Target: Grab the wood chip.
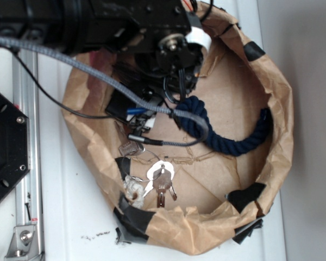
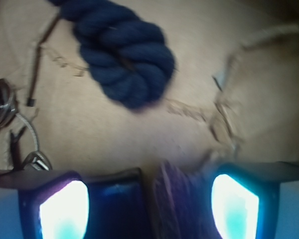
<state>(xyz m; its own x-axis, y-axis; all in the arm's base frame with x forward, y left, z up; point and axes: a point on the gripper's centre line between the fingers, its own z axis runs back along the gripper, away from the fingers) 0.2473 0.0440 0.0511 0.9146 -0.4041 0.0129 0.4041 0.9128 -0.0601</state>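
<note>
Paper nest (image 1: 282, 109): a crumpled brown-paper ring patched with black tape, walling in everything else on the white table (image 1: 70, 217).
Robot arm (image 1: 98, 22): reaches in from the top left and covers the upper left of the nest in the exterior view, trailing a grey braided cable (image 1: 87, 65).
Rope (image 1: 244, 142): thick navy twist curving across the floor of the nest; in the wrist view its knotted end lies ahead of the claw, well apart from it.
Wallet (image 1: 122, 106): black, mostly hidden under the arm; in the wrist view a dark slab just inside the left finger looks like its edge.
Keys (image 1: 163, 185): metal, on a white tag near the front wall, away from the claw.
Wood chip (image 2: 177, 199): brown, streaked, blurred, lying between the fingers beside the wallet edge; the exterior view shows only part of it.
Gripper (image 2: 149, 199): jaws apart, straddling the chip, not yet pressing on it as far as I can tell.
Risk: the chip is thin and flat, so closing too high may slide the pads over it.
Risk: the wallet edge sits inside the same gap, so the jaws may pinch leather along with wood, or leather alone.
</note>
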